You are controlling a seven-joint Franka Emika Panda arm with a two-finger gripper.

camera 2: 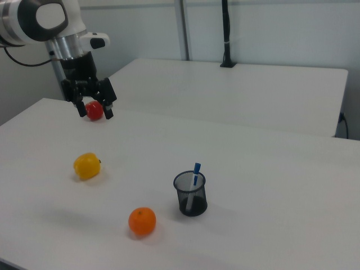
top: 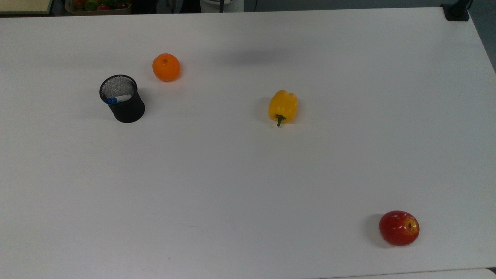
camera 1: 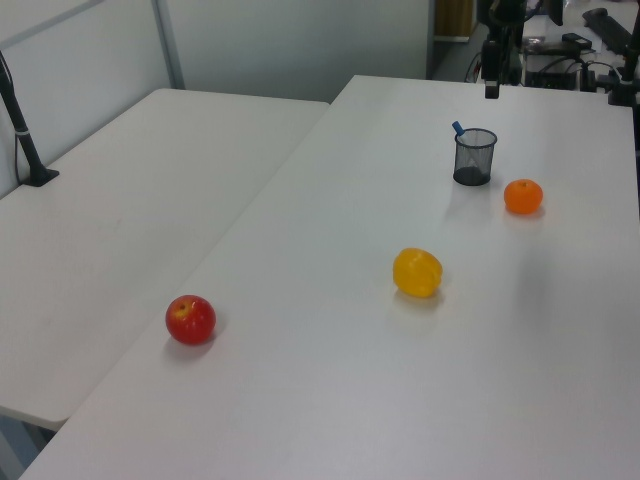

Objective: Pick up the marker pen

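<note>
The arm's black two-finger jaws (camera 2: pixel 95 110) are hanging spread and empty, well apart from the slim white blue-capped marker pen (camera 2: pixel 194 177), which is standing near-upright in the black mesh cup (camera 2: pixel 190 196), down toward the right view's right of them.

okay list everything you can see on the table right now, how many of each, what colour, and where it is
marker pen: one, white with a blue cap, standing cap up and tilted in the mesh cup
mesh cup: one, black, upright, toward the top view's left
orange: one, orange, just beyond the cup and to its right in the top view, apart from it
yellow pepper: one, yellow with a green stem, lying near the middle of the table
apple: one, red with a yellowish patch, near the top view's lower right corner
table: one, white, holding all of these
gripper: one, black, open, raised above the table at the right view's upper left, holding nothing
</note>
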